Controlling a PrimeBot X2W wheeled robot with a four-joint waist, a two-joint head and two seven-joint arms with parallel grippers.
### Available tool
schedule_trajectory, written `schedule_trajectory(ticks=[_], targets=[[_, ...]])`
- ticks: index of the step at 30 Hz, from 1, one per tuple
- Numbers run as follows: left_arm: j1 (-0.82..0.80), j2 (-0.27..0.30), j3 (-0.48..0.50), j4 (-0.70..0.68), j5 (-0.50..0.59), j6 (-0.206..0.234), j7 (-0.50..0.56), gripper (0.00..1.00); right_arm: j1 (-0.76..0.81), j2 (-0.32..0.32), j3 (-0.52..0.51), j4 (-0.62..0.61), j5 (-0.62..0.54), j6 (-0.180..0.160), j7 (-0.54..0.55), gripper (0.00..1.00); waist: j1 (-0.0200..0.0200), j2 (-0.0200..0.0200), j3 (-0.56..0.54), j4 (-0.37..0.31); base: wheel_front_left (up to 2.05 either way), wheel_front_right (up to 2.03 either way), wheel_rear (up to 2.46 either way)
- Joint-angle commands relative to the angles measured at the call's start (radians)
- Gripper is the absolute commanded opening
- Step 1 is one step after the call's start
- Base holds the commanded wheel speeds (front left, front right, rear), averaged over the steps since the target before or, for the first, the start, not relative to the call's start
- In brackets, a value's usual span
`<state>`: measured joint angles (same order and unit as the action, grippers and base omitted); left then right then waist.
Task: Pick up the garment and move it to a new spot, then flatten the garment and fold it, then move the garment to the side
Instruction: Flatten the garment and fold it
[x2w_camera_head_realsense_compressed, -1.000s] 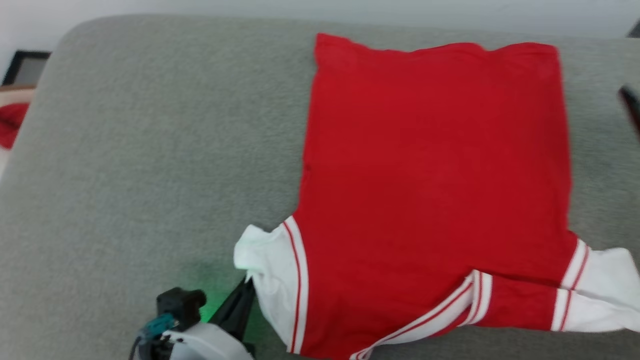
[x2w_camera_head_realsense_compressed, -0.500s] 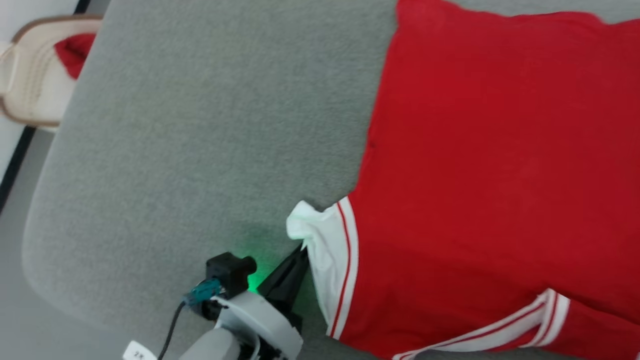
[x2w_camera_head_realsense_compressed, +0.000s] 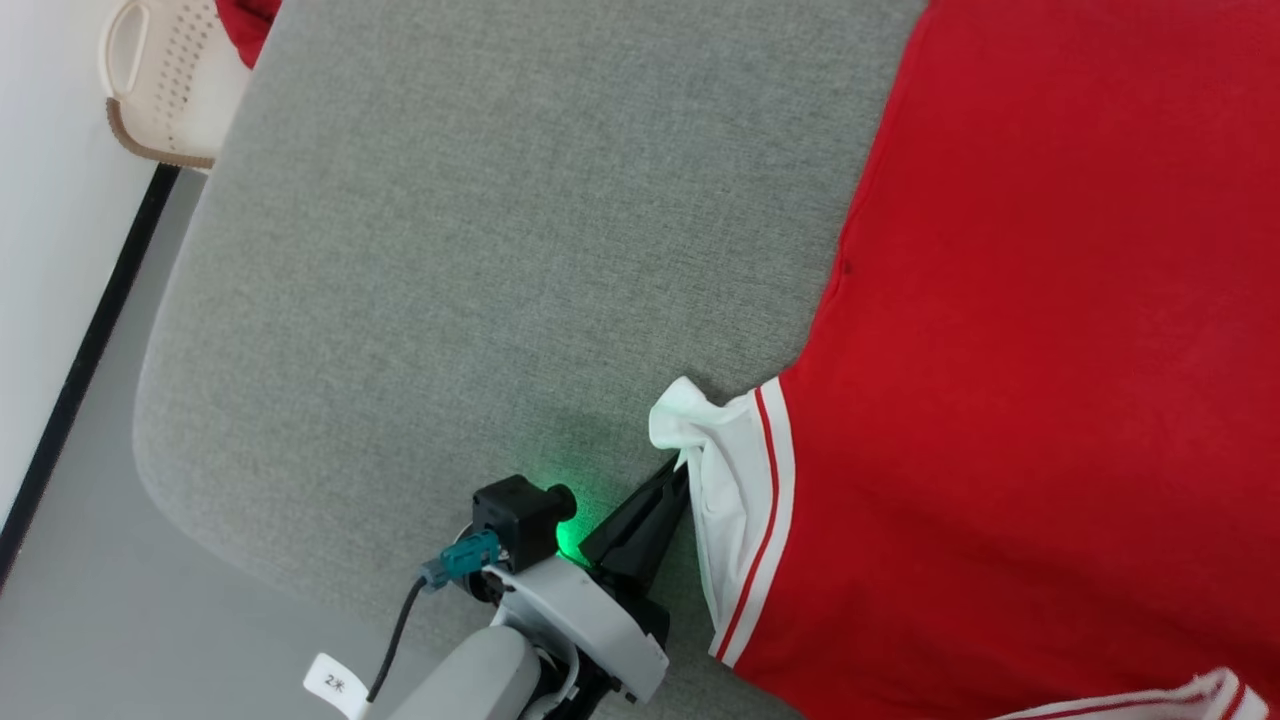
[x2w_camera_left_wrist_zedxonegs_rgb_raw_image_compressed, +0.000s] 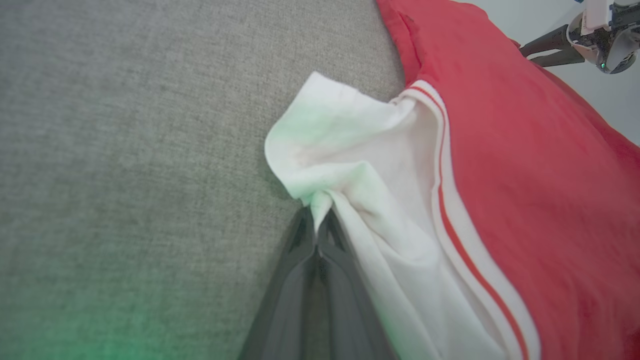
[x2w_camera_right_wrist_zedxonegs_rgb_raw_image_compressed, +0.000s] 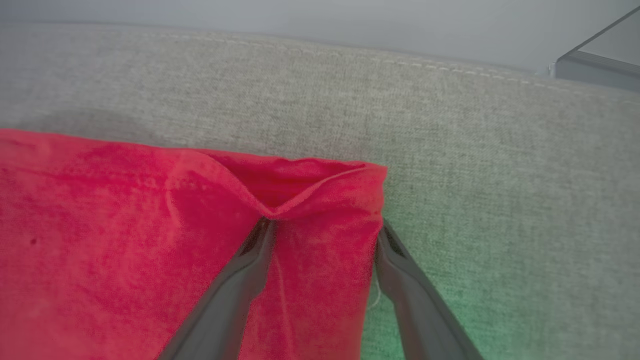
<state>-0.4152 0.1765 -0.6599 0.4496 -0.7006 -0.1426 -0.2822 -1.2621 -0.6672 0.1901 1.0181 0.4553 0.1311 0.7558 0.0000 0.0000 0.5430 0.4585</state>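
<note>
The garment (x2w_camera_head_realsense_compressed: 1050, 330), a red shirt with white sleeves and red-white trim, lies spread on the grey cushion (x2w_camera_head_realsense_compressed: 500, 250), plain red side up. My left gripper (x2w_camera_head_realsense_compressed: 682, 468) is shut on the bunched edge of the white sleeve (x2w_camera_head_realsense_compressed: 725, 450), low on the cushion. The left wrist view shows the sleeve (x2w_camera_left_wrist_zedxonegs_rgb_raw_image_compressed: 345, 165) pinched at the tips of my left gripper (x2w_camera_left_wrist_zedxonegs_rgb_raw_image_compressed: 317, 222). My right gripper (x2w_camera_right_wrist_zedxonegs_rgb_raw_image_compressed: 324, 227) is open, one finger on the garment (x2w_camera_right_wrist_zedxonegs_rgb_raw_image_compressed: 125, 240) and the other at its edge, a hem corner between them. It appears far off as the right gripper (x2w_camera_left_wrist_zedxonegs_rgb_raw_image_compressed: 527, 55).
A cream perforated basket (x2w_camera_head_realsense_compressed: 165, 95) with red cloth in it stands on the floor beyond the cushion's left corner. The cushion's rounded edge (x2w_camera_head_realsense_compressed: 190, 470) drops to grey floor at the left. A seamed cushion edge (x2w_camera_right_wrist_zedxonegs_rgb_raw_image_compressed: 450, 67) runs beyond the hem.
The head camera has swung left, so the garment has slid to the picture's right and the basket has come into view. My left gripper stays shut on the sleeve.
</note>
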Motion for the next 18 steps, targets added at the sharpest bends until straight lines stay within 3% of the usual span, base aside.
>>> schedule_trajectory(ticks=[1,9,18], targets=[[0.013,0.009,0.008,0.073,0.001,0.025,0.034,0.0,0.07,0.041,0.018,0.062,-0.017,-0.001,0.044,0.0,0.0,0.0,0.012,0.013,0.0,0.0,0.0],[0.022,0.018,0.016,0.076,-0.011,0.025,0.034,0.0,0.038,0.054,-0.004,0.114,-0.058,0.0,0.067,0.0,0.0,0.0,-0.012,-0.007,0.0,0.0,0.0],[0.048,0.059,0.056,0.069,-0.002,0.025,0.031,0.0,0.046,0.091,0.029,0.039,-0.012,0.0,0.066,0.0,0.0,0.0,-0.086,-0.089,0.0,0.0,0.0]])
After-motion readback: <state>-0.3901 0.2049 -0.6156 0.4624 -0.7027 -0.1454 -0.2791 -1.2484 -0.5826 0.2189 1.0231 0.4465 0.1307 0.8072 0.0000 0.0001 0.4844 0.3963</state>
